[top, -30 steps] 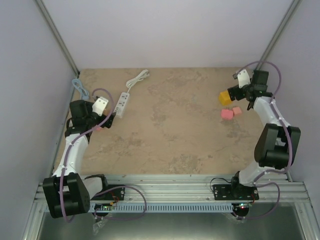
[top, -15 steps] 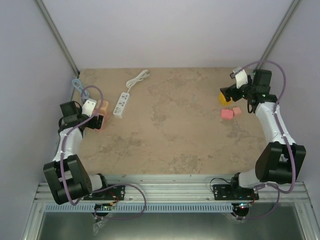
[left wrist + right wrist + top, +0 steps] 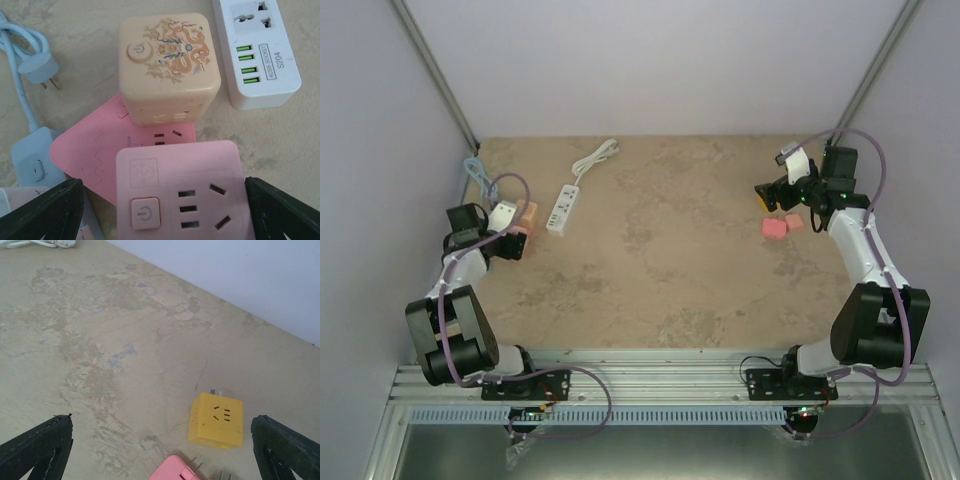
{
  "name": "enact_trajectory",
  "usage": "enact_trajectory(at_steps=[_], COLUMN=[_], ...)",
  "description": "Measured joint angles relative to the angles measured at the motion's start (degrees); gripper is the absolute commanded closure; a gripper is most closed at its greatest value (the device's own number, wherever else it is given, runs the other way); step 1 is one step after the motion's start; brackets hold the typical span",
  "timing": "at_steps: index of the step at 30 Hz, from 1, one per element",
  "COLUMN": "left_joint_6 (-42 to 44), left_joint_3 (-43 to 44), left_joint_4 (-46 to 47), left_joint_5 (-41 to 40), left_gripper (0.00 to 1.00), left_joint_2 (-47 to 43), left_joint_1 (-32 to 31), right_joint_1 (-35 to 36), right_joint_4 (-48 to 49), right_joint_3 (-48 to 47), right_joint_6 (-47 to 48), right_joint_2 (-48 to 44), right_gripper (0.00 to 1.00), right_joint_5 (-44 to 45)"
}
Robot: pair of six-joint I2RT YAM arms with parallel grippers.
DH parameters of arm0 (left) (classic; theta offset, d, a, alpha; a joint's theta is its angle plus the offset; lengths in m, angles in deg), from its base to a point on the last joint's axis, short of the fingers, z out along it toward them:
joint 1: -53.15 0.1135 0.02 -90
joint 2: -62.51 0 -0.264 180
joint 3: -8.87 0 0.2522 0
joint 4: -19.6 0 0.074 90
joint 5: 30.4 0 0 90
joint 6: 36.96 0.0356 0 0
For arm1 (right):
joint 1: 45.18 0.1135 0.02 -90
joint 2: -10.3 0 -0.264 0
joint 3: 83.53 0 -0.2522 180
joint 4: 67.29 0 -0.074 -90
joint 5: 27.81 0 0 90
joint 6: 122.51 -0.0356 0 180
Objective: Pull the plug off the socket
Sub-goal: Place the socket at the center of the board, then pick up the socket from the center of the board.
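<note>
In the left wrist view a pink socket cube [image 3: 182,192] with a power button lies between my open left gripper's [image 3: 165,210] fingers. Beyond it a beige dragon-printed cube adapter [image 3: 167,65] sits on a flat pink socket [image 3: 92,152]; I cannot tell whether it is plugged in. A loose light-blue plug [image 3: 39,67] lies at the left. In the top view the left gripper [image 3: 510,238] is at the table's left edge. My right gripper [image 3: 162,450] is open and empty above a yellow socket cube [image 3: 216,421] and a pink plug adapter [image 3: 172,471].
A white power strip [image 3: 563,208] with its cable [image 3: 595,157] lies at the back left, also in the left wrist view [image 3: 260,50]. A light-blue socket [image 3: 35,160] lies by the left finger. Two pink cubes [image 3: 773,228] lie near the right gripper [image 3: 770,193]. Walls close in both sides.
The left arm has drawn back toward the left edge, over the cluster of sockets. The right gripper has shifted slightly left and up over the yellow cube.
</note>
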Motion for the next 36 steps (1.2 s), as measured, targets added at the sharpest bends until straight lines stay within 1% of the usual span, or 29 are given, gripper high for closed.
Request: enact_trajectory(at_steps=[5, 9, 13, 22, 29, 33, 36], left_joint_6=[0.2, 0.5, 1.0, 1.7, 4.1, 7.0, 10.4], left_joint_3=[-1.2, -2.4, -2.5, -2.5, -3.3, -4.4, -5.0], left_joint_4=[0.6, 1.3, 2.3, 2.7, 1.5, -2.1, -6.7], left_joint_5=[0.1, 0.1, 0.3, 0.9, 3.6, 6.7, 9.2], left_gripper=[0.11, 0.15, 0.29, 0.5, 0.56, 0.57, 0.57], left_joint_2=[0.2, 0.6, 2.7, 3.7, 2.7, 0.0, -2.4], left_joint_1=[0.0, 0.0, 0.0, 0.1, 0.1, 0.1, 0.2], right_joint_1=[0.0, 0.0, 0.0, 0.0, 0.0, 0.0, 0.0], right_joint_4=[0.1, 0.4, 0.4, 1.0, 1.2, 1.2, 1.2], right_joint_3=[0.0, 0.5, 0.9, 1.9, 1.9, 1.9, 1.9], right_joint_6=[-0.1, -0.2, -0.2, -0.2, -0.2, -0.2, -0.1], right_joint_2=[0.0, 0.0, 0.1, 0.7, 0.7, 0.8, 0.8], right_gripper=[0.02, 0.02, 0.02, 0.02, 0.02, 0.02, 0.02], right_joint_5=[-0.4, -0.6, -0.7, -0.8, -0.8, -0.8, -1.0])
